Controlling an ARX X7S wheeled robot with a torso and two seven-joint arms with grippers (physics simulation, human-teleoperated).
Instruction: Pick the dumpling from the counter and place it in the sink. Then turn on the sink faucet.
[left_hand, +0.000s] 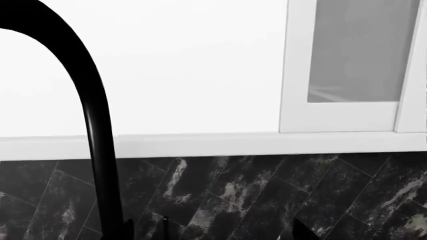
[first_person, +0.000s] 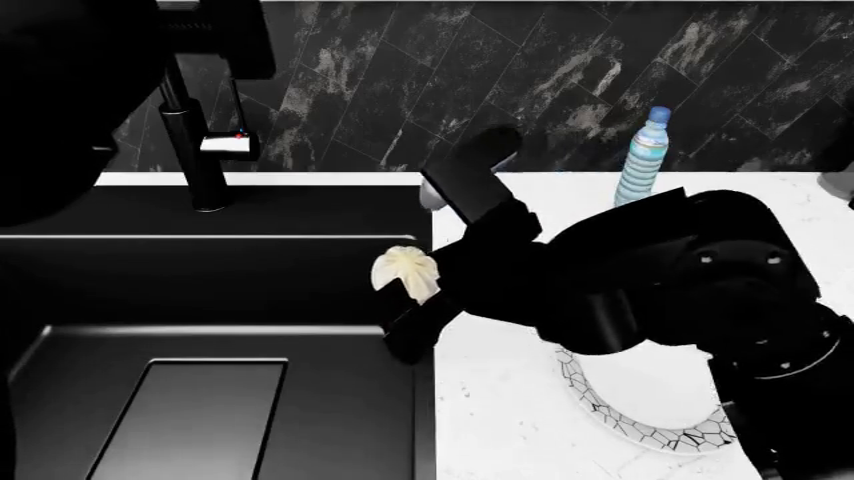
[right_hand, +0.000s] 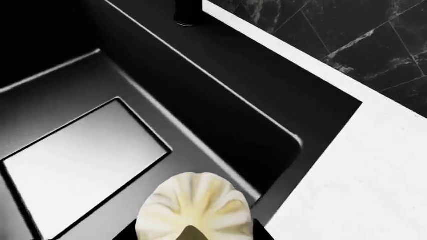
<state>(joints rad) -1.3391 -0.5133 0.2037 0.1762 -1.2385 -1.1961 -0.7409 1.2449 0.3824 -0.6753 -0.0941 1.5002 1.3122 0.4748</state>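
Observation:
The pale pleated dumpling (first_person: 403, 268) hangs over the right rim of the black sink (first_person: 214, 300), with my right gripper (first_person: 424, 290) shut on it. In the right wrist view the dumpling (right_hand: 195, 207) sits between the two fingers of the gripper (right_hand: 193, 235), above the sink (right_hand: 220, 115) and its flat drain cover (right_hand: 80, 160). The black sink faucet (first_person: 200, 150) stands behind the basin, its red-dotted lever (first_person: 238, 140) to the side. My left gripper (left_hand: 215, 235) is open beside the faucet neck (left_hand: 93, 115), holding nothing.
White counter (first_person: 494, 420) lies right of the sink, carrying a crackle-rimmed plate (first_person: 641, 425) partly under my right arm and a blue-striped clear bottle (first_person: 645, 155) by the dark marble backsplash (first_person: 534, 70). My left arm (first_person: 80, 90) fills the upper left. A white window frame (left_hand: 293, 75) is above the backsplash.

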